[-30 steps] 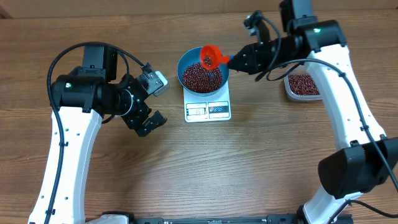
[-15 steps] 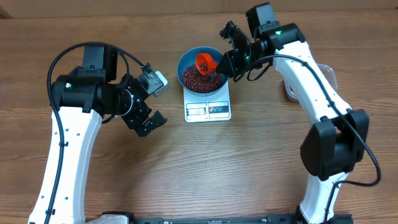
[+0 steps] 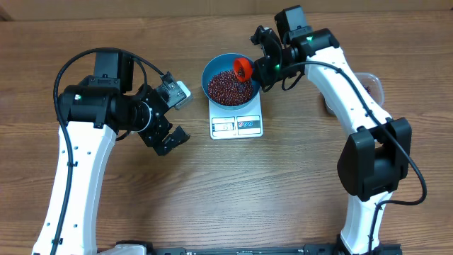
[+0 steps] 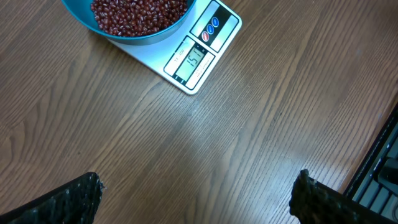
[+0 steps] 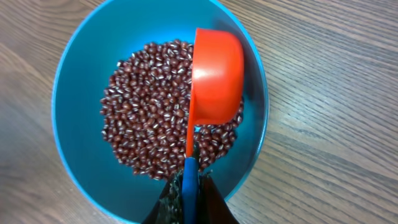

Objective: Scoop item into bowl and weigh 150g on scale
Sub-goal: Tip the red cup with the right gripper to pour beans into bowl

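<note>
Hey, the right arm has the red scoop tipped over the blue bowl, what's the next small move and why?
Probably lift the red scoop straight up, clear of the bowl, and pause. It is tipped on its side above the beans, so likely emptied, with the right gripper shut on its handle; the scale display can then settle.

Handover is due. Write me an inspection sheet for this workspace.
Surface: wooden table, no spills seen.
Job's things: blue bowl of red-brown beans sits on the white scale; display lit.
Clutter: clear tub, mostly hidden behind the right arm.
Grippers: left claw open over the table; right claw shut on the red scoop handle, scoop over the bowl.
Cables: black cable loops along each arm.
Surroundings: nothing seen.
</note>
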Action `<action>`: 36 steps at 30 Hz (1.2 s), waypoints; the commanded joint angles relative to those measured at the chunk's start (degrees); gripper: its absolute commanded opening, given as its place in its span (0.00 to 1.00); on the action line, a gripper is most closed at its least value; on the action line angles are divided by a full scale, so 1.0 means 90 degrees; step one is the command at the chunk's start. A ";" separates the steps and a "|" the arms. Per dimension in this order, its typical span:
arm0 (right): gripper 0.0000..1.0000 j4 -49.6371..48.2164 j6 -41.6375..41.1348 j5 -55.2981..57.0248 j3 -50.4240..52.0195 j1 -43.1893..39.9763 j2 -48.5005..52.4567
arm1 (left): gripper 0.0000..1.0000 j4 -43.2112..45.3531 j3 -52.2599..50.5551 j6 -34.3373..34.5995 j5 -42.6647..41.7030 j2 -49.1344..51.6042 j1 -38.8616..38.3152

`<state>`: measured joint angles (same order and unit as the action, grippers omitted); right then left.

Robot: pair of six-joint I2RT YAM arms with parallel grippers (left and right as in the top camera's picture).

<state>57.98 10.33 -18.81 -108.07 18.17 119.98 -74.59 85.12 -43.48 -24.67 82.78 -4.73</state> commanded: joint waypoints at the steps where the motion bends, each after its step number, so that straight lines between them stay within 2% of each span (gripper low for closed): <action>1: 0.04 -0.0056 0.0002 0.0430 0.0015 0.0219 0.0066 | 1.00 0.0005 0.0126 0.0046 -0.0027 -0.0075 0.0024; 9: 0.04 -0.0058 -0.0002 0.0991 0.0015 0.0702 0.0078 | 1.00 0.0005 0.0129 0.0046 -0.0027 -0.0075 0.0024; 15: 0.04 0.0087 -0.0010 0.0185 0.0012 0.0801 0.0078 | 1.00 0.0005 0.0126 0.0046 -0.0027 -0.0075 0.0024; 18: 0.04 0.0155 -0.0325 -0.0095 -0.0041 0.0775 0.0075 | 1.00 0.0005 0.0126 0.0046 -0.0027 -0.0075 0.0024; 28: 0.04 0.0580 -0.0393 -0.0117 -0.0503 0.0716 -0.0034 | 1.00 0.0005 0.0126 0.0046 -0.0027 -0.0075 0.0024; 36: 0.04 0.1360 -0.0384 -0.0112 -0.1129 0.0680 -0.0124 | 1.00 0.0005 0.0126 0.0046 -0.0027 -0.0075 0.0024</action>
<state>69.30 7.05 -19.25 -115.24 24.77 120.42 -74.56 85.12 -43.48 -24.67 82.78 -4.73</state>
